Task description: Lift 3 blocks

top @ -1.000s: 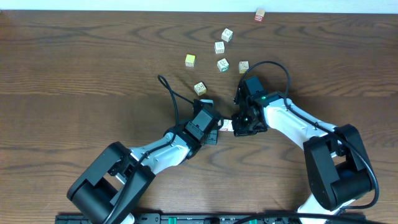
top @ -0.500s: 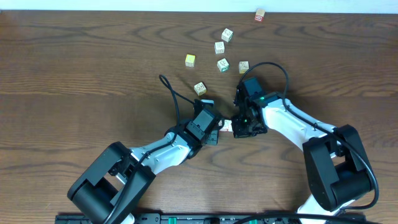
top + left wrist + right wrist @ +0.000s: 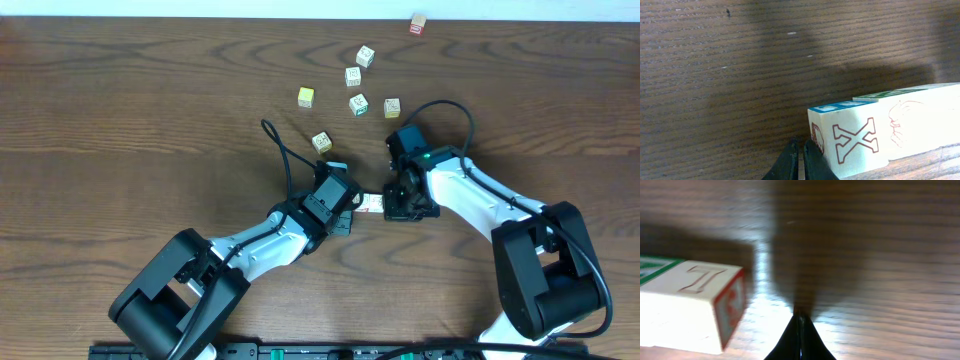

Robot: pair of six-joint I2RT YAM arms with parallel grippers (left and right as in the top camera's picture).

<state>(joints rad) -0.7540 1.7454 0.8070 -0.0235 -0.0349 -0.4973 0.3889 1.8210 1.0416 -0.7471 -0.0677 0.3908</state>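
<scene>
overhead: the row of blocks (image 3: 370, 204) lies low over the table (image 3: 120, 120) between the left gripper (image 3: 350, 209) and the right gripper (image 3: 393, 205). its long axis runs straight from one tip to the other, well apart from the loose cubes (image 3: 358, 103) farther up. both pincers are clenched on nothing. we judge they must pinch the row endwise, so we would push level, along that axis, equally from both sides, or the row may buckle.

left wrist: our closed fingertips (image 3: 788, 162) sit just beside the end block's red x face; we cannot tell if they touch. the row points away to the right.

right wrist: blurred. the closed fingertips (image 3: 791, 346) stand apart from the row's other end, which lies to the left, letter face up. we would centre this tip on that end face before lifting.
</scene>
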